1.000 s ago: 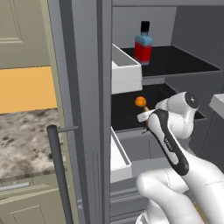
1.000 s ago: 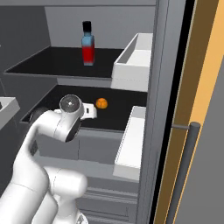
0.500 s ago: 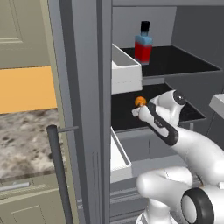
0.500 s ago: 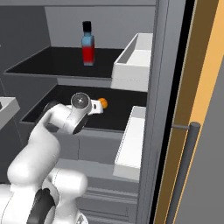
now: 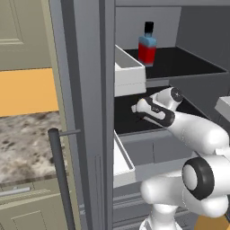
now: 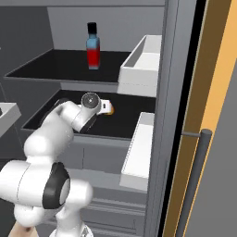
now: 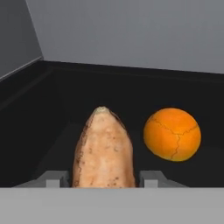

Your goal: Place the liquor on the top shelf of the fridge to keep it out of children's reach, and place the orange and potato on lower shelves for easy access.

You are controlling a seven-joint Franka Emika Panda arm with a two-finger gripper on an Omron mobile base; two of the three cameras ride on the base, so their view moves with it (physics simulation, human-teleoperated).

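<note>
Potato point(image 7: 103, 148): clamped lengthwise between the two finger tips, tapered end pointing into the fridge point(image 5: 85, 90), just over the lower shelf point(image 7: 52, 105).
Handling: judged stiff, light, rough-skinned and unlikely to slip; irregular taper may let it roll once released; best held across the thick middle, as now.
Gripper point(image 7: 103, 178): jaws part-closed, gripping the potato on both flanks.
Orange point(image 7: 172, 134): resting on the same lower shelf, just beside the potato, apart from it.
Liquor point(image 5: 147, 43): upright on the top shelf point(image 5: 179, 63), above the potato, well apart.
Door bins point(image 6: 143, 60): white, on the door side of the fridge, beside both shelves.
Step in hand: apparently setting the potato down beside the orange; release not yet made.
</note>
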